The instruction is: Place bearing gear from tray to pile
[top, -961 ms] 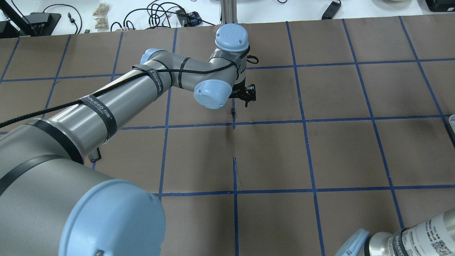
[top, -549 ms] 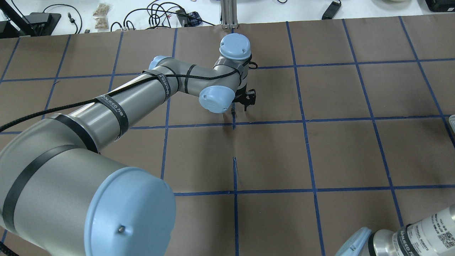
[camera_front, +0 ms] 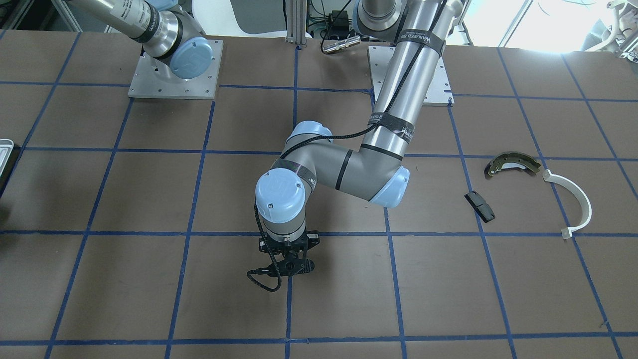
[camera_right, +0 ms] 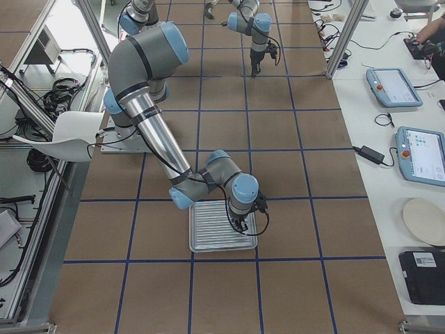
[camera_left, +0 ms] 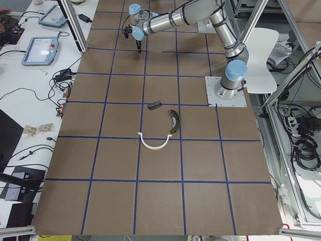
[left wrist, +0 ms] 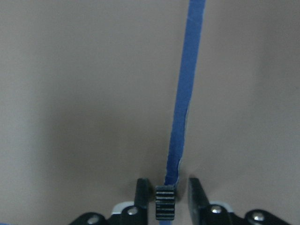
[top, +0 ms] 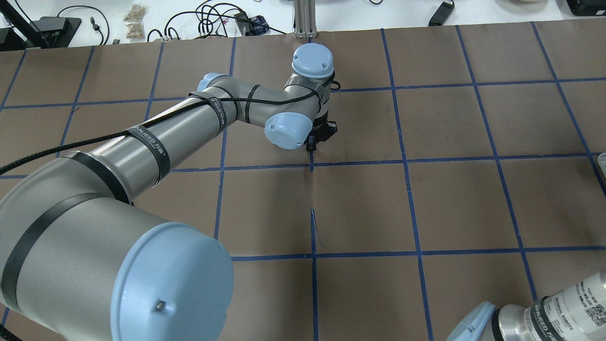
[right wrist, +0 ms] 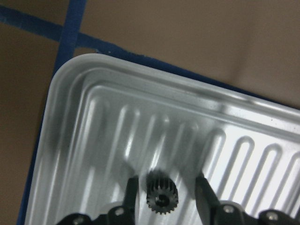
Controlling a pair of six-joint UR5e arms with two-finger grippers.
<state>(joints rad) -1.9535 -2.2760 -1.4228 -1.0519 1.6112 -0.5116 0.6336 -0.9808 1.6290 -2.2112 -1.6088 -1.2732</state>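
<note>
My left gripper (left wrist: 168,194) is low over the table's middle (top: 311,143), its fingers either side of a small black gear (left wrist: 165,204) lying on a blue tape line. A gap shows on each side, wider on the right. My right gripper (right wrist: 166,192) is open over the silvery tray (right wrist: 93,93), straddling a second black toothed gear (right wrist: 161,194) that lies in the tray, with gaps on both sides. The pile lies on the robot's left side: an olive brake shoe (camera_front: 511,163), a white arc (camera_front: 580,204) and a black pad (camera_front: 479,206).
The tray (camera_right: 208,229) sits near the table's right end, with the right arm bent over it. Two metal base plates (camera_front: 174,75) stand at the robot's edge. An aluminium post (top: 305,19) rises at the far edge. Tablets (camera_right: 393,83) lie on a side bench.
My left arm came down over the small gear on the tape line, and its fingers narrowed from wide open to close around it. The gear has not moved.
</note>
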